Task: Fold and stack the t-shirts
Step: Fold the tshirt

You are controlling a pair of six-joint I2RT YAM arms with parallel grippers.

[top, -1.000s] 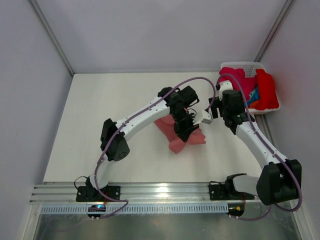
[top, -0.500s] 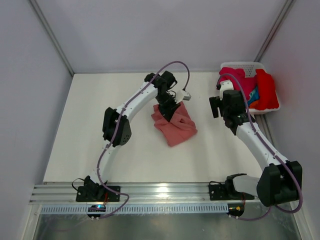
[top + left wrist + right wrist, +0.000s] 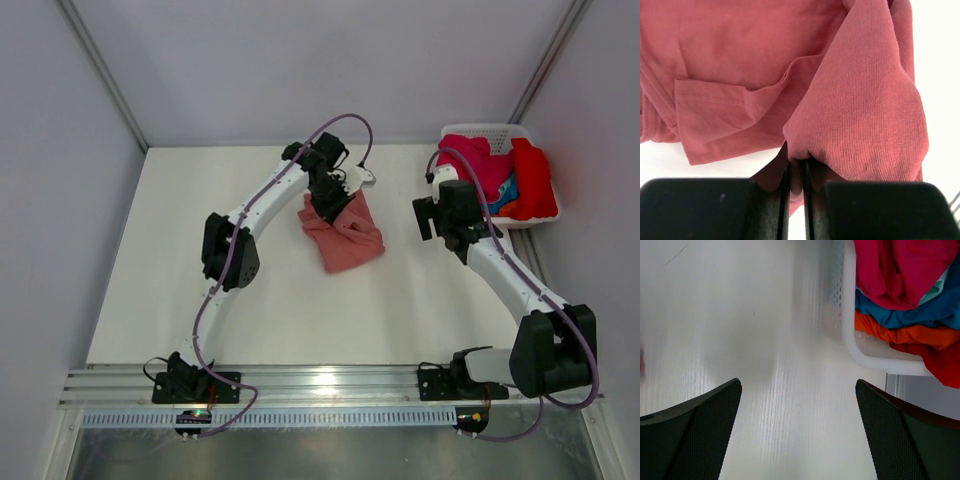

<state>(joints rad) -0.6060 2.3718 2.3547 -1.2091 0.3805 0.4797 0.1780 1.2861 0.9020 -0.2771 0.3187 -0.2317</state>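
A salmon pink t-shirt [image 3: 345,235] lies crumpled at the table's middle back; it fills the left wrist view [image 3: 790,75]. My left gripper [image 3: 335,200] is shut on a pinched fold of this shirt [image 3: 796,165] at its far edge. Magenta [image 3: 470,160], red [image 3: 535,180], blue and orange t-shirts lie piled in the white basket [image 3: 490,129] at the back right; they also show in the right wrist view, magenta [image 3: 895,270], blue [image 3: 905,312], orange [image 3: 900,335]. My right gripper [image 3: 797,425] is open and empty above bare table, left of the basket.
The white basket's rim [image 3: 850,330] is just right of my right gripper. Grey walls close the table at the back and both sides. A metal rail [image 3: 320,385] runs along the near edge.
My left gripper has pulled the pink shirt toward the back of the table and a little left. My right gripper has barely moved.
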